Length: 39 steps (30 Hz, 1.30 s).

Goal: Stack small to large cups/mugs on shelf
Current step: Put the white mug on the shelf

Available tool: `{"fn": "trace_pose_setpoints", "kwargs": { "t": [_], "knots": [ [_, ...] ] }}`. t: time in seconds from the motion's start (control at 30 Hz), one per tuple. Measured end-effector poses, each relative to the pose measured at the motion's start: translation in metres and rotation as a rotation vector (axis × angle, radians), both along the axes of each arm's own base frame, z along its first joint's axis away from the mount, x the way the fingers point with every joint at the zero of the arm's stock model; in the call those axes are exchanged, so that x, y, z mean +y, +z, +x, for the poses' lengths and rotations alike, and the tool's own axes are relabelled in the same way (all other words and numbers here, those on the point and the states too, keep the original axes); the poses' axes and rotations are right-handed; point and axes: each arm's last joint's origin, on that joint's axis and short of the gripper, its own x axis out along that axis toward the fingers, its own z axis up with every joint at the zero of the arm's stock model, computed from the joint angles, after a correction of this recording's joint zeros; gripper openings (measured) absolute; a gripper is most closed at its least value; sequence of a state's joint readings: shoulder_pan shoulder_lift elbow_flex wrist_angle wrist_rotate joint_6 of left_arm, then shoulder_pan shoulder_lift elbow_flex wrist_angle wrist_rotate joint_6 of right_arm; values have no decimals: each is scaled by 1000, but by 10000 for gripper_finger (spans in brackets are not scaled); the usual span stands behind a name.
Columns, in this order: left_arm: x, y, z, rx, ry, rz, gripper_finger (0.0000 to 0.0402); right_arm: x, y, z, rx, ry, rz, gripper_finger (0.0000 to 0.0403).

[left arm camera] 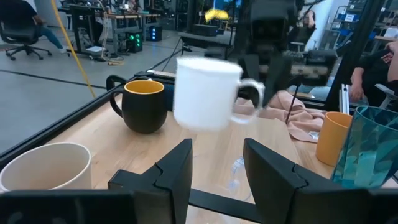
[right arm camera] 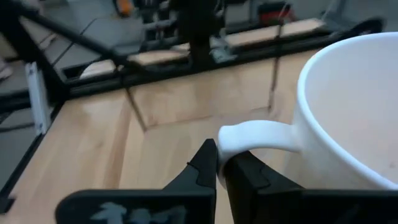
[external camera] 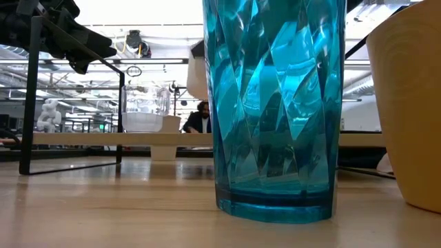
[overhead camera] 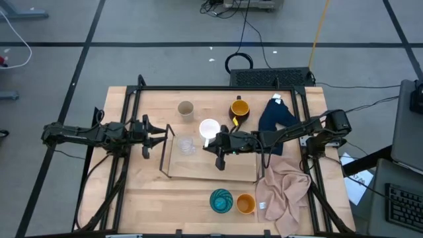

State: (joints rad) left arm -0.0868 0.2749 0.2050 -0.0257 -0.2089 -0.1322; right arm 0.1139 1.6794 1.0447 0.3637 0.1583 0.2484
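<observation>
In the high view the shelf (overhead camera: pixel 231 173) lies mid-table with the clear glass (overhead camera: pixel 187 145) standing on its left part. My right gripper (overhead camera: pixel 218 147) is over the shelf, shut on the white mug (overhead camera: pixel 209 127). My left gripper (overhead camera: pixel 158 135) hovers open at the shelf's left end, facing the mug (left arm camera: pixel 205 93). The beige-grey cup (overhead camera: pixel 186 109) and the dark mug with the yellow inside (overhead camera: pixel 239 109) stand on the table beyond the shelf. The teal cup (overhead camera: pixel 221 200) and the orange cup (overhead camera: pixel 245 203) stand near the table's near edge. My right gripper holds the white mug by its handle (right arm camera: pixel 245 135), pinched between the two fingers (right arm camera: pixel 202 168) at the handle's outer curve. The fingers come roughly level from the table's right. The mug is upright, mouth up, and lifted clear above the shelf (left arm camera: pixel 205 93).
A beige-pink cloth (overhead camera: pixel 284 192) lies at the table's right near corner and a dark blue cloth (overhead camera: pixel 276 116) lies right of the dark mug. The shelf's black wire frame (overhead camera: pixel 165 149) stands upright at its ends. In the low view the teal cup (external camera: pixel 275 110) blocks most of the sight.
</observation>
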Motion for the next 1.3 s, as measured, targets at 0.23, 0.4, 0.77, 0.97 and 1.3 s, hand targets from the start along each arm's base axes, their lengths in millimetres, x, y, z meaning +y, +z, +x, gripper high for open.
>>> {"fn": "trace_pose_setpoints", "kwargs": {
  "t": [0.23,0.4,0.77,0.97,1.3],
  "knots": [
    [0,0,0,-4,2,-1,145,2,-13,6,18,10,-1,3],
    [0,0,0,-4,2,-2,145,3,-26,10,43,28,17,3],
    [0,0,0,-1,2,-2,145,10,-37,12,77,55,46,3],
    [0,0,0,-1,2,-2,145,12,-43,8,99,57,55,3],
    [0,0,0,-2,2,-4,145,13,-49,7,87,57,65,3]
  ]
}}
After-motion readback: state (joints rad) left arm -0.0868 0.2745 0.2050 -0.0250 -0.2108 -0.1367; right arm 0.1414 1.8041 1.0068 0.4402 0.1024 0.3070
